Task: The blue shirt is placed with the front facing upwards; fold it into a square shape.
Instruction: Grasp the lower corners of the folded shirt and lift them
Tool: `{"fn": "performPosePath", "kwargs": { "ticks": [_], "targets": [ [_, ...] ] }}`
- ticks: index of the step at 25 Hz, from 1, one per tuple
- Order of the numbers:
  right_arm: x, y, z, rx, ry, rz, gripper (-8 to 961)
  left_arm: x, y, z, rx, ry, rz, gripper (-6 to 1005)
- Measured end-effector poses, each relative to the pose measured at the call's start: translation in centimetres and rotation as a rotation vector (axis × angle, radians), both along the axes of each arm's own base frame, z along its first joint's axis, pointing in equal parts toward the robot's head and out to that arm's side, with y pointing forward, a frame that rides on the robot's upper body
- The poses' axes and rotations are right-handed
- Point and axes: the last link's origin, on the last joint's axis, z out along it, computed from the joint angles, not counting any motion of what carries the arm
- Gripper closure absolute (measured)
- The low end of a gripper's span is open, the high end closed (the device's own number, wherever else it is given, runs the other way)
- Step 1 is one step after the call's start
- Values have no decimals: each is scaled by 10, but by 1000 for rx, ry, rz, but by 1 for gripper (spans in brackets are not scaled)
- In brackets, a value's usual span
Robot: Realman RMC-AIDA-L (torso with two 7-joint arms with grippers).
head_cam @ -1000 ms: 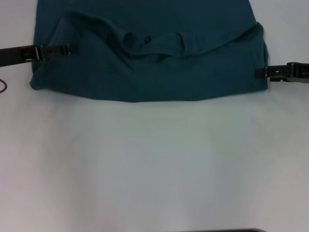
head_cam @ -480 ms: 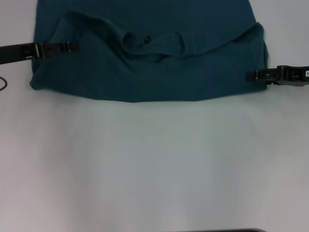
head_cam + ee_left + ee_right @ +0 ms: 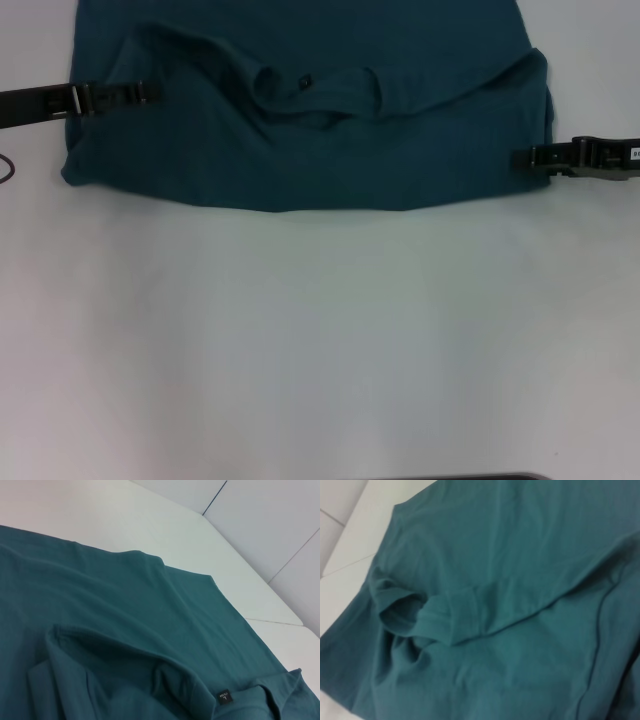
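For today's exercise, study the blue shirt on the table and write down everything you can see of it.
The blue shirt is dark teal, soft knit fabric by its look, lying on the white table. Its upper part is folded toward the robot, so the ribbed collar with its small black neck label lies crumpled mid-cloth. No print shows. The near edge runs roughly straight. The left gripper is over its left edge; the right gripper meets its right edge.

Left tool [image 3: 140, 95] reaches in level from the left edge of the head view, tip pointing inward. Right tool [image 3: 522, 157] reaches in level from the right edge, slightly nearer the robot
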Motion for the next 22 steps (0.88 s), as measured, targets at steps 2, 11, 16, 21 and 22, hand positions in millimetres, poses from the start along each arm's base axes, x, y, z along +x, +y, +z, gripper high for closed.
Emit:
{"fn": "performPosePath", "kwargs": {
  "ticks": [2,11,16,21,22],
  "targets": [
    [1,2,-1,6,-10,-3,325,0,0,0,0,0,0,123],
    [2,3,0,17,-18,-2,526,0,0,1,1,2,-2,123],
    [3,3,-1,21,-18,-10,698,0,0,1,1,3,-2,123],
    [6,2,-2,27,-24,-20,850,-3,-2,1,-2,4,7,123],
    [7,2,-2,27,-24,-22,872,-4,-2,1,-3,6,10,123]
  ]
}}
